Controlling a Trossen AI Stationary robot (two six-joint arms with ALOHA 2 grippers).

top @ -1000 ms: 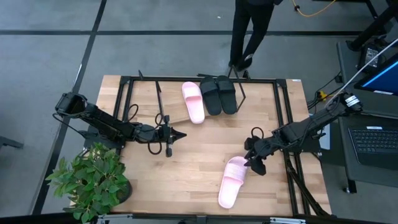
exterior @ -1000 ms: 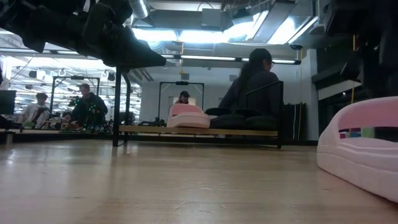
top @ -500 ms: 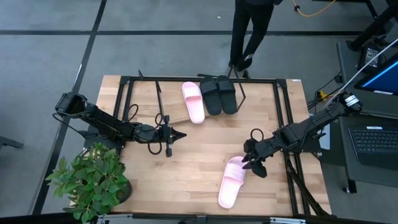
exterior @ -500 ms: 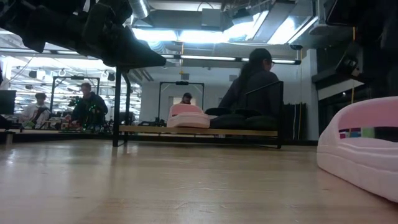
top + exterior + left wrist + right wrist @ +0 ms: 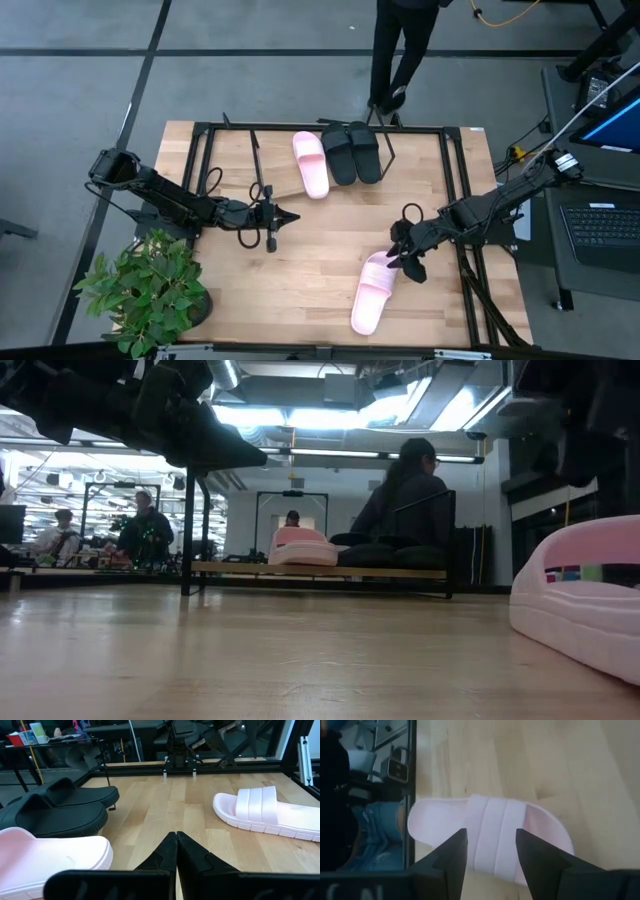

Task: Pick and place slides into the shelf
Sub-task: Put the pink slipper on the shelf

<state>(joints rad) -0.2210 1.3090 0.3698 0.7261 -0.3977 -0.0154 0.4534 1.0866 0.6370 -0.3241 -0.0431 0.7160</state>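
While I watch from far away, my right gripper (image 5: 403,258) hangs over the strap end of a pink slide (image 5: 371,291) lying near the front of the table (image 5: 300,290), its fingers (image 5: 451,851) partly open. My left gripper (image 5: 288,215) waits near the middle of the table, its fingers (image 5: 176,852) pressed together on nothing. On the shelf (image 5: 262,178) sit the other pink slide (image 5: 311,163) and two black slides (image 5: 352,152), side by side.
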